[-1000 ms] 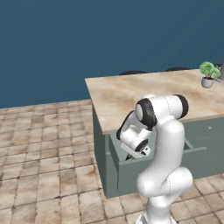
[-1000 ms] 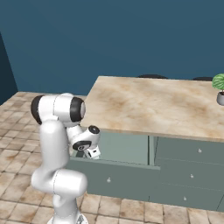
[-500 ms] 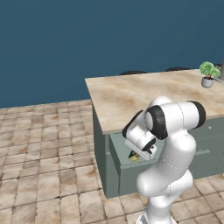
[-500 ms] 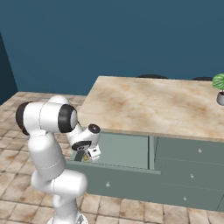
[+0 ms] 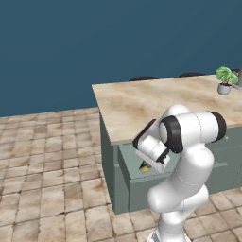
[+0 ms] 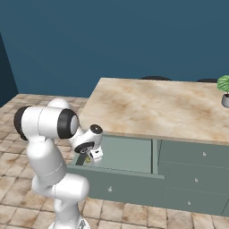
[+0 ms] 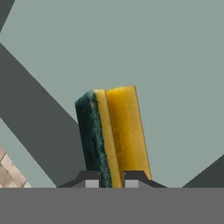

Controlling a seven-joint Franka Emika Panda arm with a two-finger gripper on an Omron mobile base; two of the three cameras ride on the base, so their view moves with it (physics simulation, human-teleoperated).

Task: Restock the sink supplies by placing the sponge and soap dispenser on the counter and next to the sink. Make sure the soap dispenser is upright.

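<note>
The sponge [image 7: 116, 135], yellow with a dark green layer, stands on end between my fingertips, and my gripper [image 7: 111, 181] is shut on its lower end. From the base, my gripper [image 5: 148, 164] [image 6: 89, 155] hangs just over the left end of an open grey-green drawer [image 6: 127, 154], with a speck of the yellow sponge [image 5: 144, 167] showing under the hand. Behind the sponge lies the drawer's flat grey floor [image 7: 175, 65]. The soap dispenser and the sink are out of view.
The open drawer [image 5: 126, 160] juts out of a grey-green island under a sinkless beige marbled top [image 5: 146, 106] [image 6: 156, 107]. A small potted plant [image 5: 224, 80] [image 6: 225, 89] stands at the top's far right. Tiled floor [image 5: 47, 165] lies to the left.
The arm's upper links have swung down and outward, while the hand has stayed over the open drawer, still shut on the sponge.
</note>
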